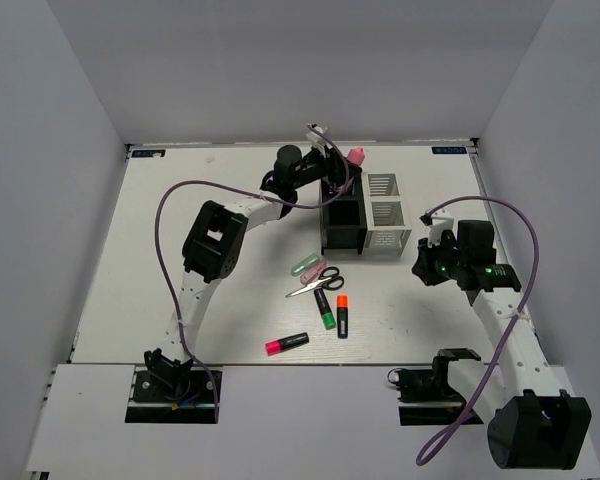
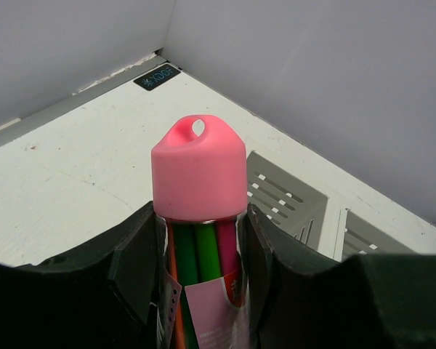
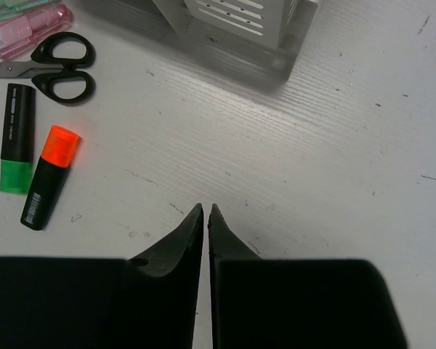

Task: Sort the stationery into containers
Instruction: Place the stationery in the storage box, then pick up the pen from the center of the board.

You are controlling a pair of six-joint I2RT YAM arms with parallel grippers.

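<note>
My left gripper (image 1: 340, 166) is shut on a thick clear tube with a pink cap (image 2: 198, 171) that has coloured pens inside. It holds the tube upright above the far side of the black container (image 1: 342, 225). The white slotted container (image 1: 385, 215) stands right of the black one. On the table lie black-handled scissors (image 1: 318, 283), pastel green (image 1: 304, 265) and pink pieces (image 3: 29, 25), a green-capped highlighter (image 3: 16, 138), an orange-capped one (image 3: 51, 174) and a pink-capped one (image 1: 287, 344). My right gripper (image 3: 205, 209) hovers right of the containers with its tips nearly together and nothing between them.
White walls close in the table at the back and on both sides. The white container's wall (image 2: 287, 200) lies just beyond the held tube. A purple cable (image 1: 500, 215) loops over the right arm.
</note>
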